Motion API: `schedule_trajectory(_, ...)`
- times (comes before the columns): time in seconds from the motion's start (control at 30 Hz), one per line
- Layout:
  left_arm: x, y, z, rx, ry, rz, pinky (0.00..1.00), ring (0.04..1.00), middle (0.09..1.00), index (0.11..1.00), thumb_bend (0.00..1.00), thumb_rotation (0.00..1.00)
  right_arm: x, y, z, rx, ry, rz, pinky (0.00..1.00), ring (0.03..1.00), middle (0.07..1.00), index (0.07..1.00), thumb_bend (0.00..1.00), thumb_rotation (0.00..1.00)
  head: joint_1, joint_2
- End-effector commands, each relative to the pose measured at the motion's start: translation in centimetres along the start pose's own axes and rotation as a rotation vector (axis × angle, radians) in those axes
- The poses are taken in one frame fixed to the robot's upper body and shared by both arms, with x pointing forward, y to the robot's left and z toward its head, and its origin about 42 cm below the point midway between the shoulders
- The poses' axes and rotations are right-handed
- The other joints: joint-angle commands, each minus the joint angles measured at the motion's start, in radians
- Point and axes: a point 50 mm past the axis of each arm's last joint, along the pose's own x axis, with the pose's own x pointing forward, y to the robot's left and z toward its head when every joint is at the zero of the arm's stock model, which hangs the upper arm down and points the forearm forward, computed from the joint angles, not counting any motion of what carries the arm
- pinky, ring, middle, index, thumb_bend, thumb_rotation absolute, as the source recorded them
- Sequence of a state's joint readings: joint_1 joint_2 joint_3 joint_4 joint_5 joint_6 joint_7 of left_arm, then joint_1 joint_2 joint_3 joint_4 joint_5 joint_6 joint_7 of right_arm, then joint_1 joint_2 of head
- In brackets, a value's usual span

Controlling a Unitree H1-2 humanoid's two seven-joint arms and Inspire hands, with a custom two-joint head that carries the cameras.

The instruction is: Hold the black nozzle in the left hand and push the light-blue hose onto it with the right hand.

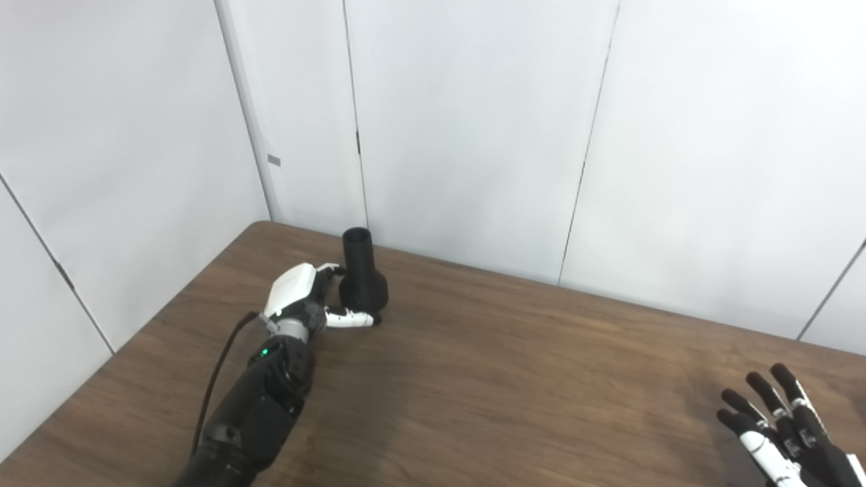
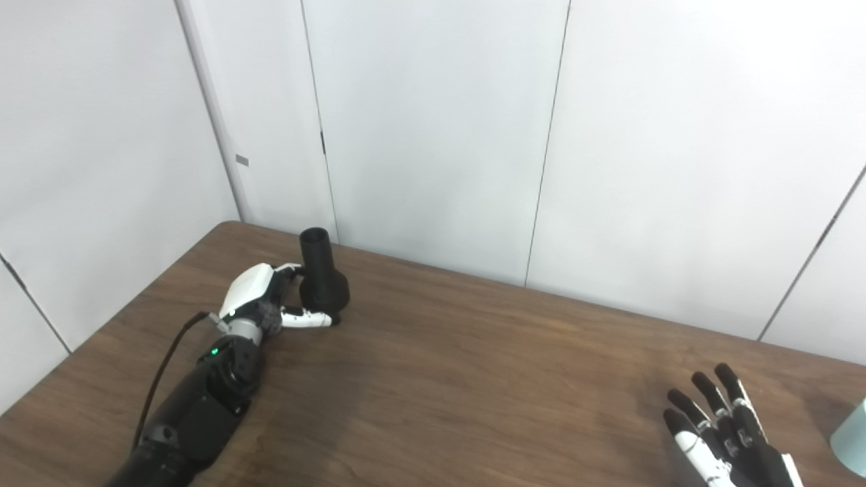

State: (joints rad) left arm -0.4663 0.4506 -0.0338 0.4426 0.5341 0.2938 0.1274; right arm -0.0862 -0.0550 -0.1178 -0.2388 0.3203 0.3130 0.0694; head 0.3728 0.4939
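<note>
The black nozzle stands upright on the wooden table, at the back left near the wall. My left hand is open around its bulbous base, thumb across the front and fingers behind, not yet shut on the nozzle. My right hand hovers at the bottom right with fingers spread, open and holding nothing. A small piece of the light-blue hose shows at the right edge of the right eye view, just right of that hand and apart from it; the rest is cut off.
White wall panels close off the table's back and left sides, close behind the nozzle. A black cable runs along my left forearm. Bare wood lies between the two hands.
</note>
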Motion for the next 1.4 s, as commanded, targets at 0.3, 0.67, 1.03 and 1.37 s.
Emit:
schedule_trajectory(0.3, 1.0, -0.3, 2.1, -0.046, -0.039, 0.015, 1.0, 0.945, 0.833, 0.816, 0.93, 0.28, 0.2, 0.1, 1.6, -0.03, -0.064, 0.007, 0.78, 0.812, 0.891, 0.881, 0.27, 0.0, -0.008, 0.014)
schedule_trajectory(0.67, 1.3, -1.8, 2.4, -0.074, -0.044, -0.026, 0.99, 0.872, 0.794, 0.781, 0.94, 0.28, -0.1, -0.1, 1.7, -0.067, -0.068, 0.008, 0.74, 0.788, 0.862, 0.846, 0.28, 0.0, -0.015, 0.027)
schedule_trajectory(1.03, 1.0, -3.4, 1.9, -0.1, -0.072, -0.06, 0.87, 0.633, 0.539, 0.461, 0.53, 0.02, -0.4, -0.3, 1.8, -0.079, -0.062, 0.011, 0.75, 0.782, 0.85, 0.844, 0.27, 0.0, -0.018, 0.047)
schedule_trajectory(1.37, 0.7, -3.8, 1.4, -0.039, -0.122, -0.035, 0.84, 0.619, 0.523, 0.454, 0.52, 0.0, -0.3, -0.6, 1.7, -0.081, -0.06, 0.005, 0.7, 0.756, 0.837, 0.832, 0.3, 0.0, -0.017, 0.056)
